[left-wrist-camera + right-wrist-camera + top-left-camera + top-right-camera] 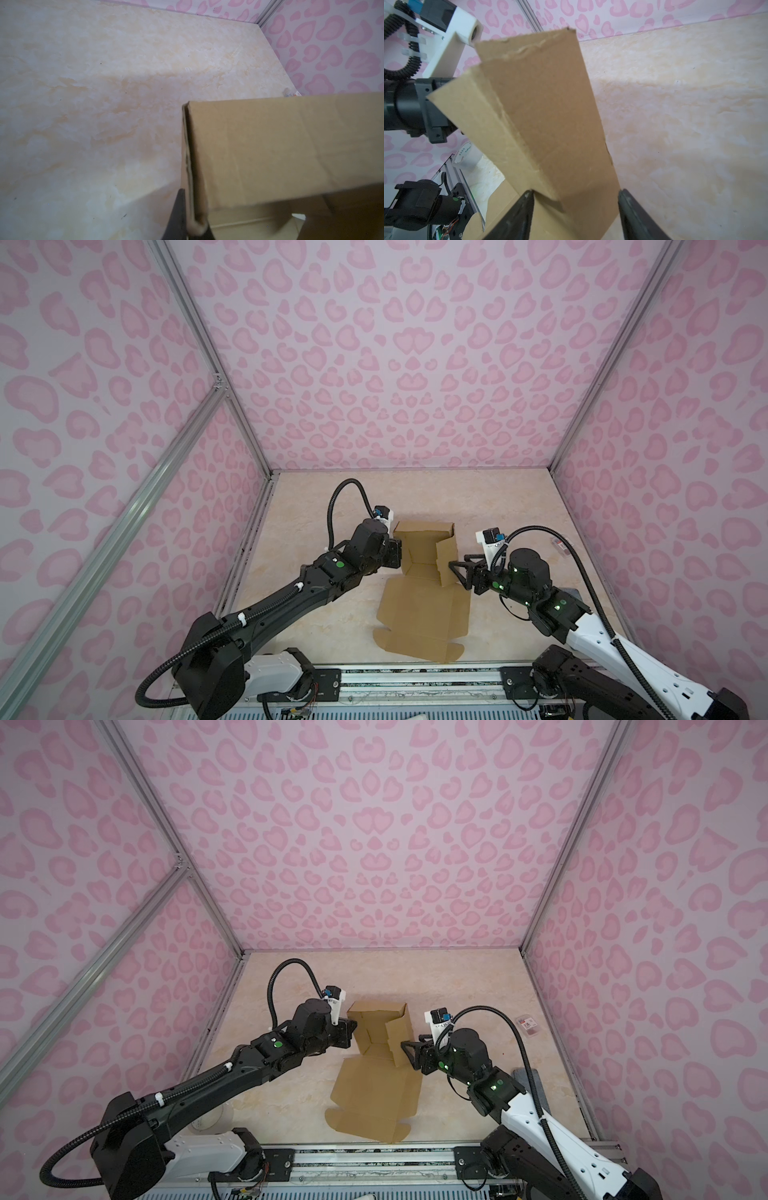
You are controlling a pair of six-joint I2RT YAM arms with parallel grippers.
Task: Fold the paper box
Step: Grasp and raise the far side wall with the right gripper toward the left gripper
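Your paper box [419, 605] sits just behind the front rail [415, 674], half-built: the back wall and 2 side walls stand at the end farthest from the rail, and the lid lies flat. The left gripper [193, 227] pinches the left wall. The right gripper [575, 195] straddles the right wall, jaws spread. You have yet to lock the walls and close the lid.

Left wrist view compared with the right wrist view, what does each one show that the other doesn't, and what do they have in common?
Left wrist only: the left end effector shut on a raised wall of the paper box, and a small packet near the right side wall.
Right wrist only: the right end effector, open, its fingers either side of a standing flap, with the left arm behind the cardboard.
Both: the brown paper box, the marbled tabletop and the pink patterned walls.
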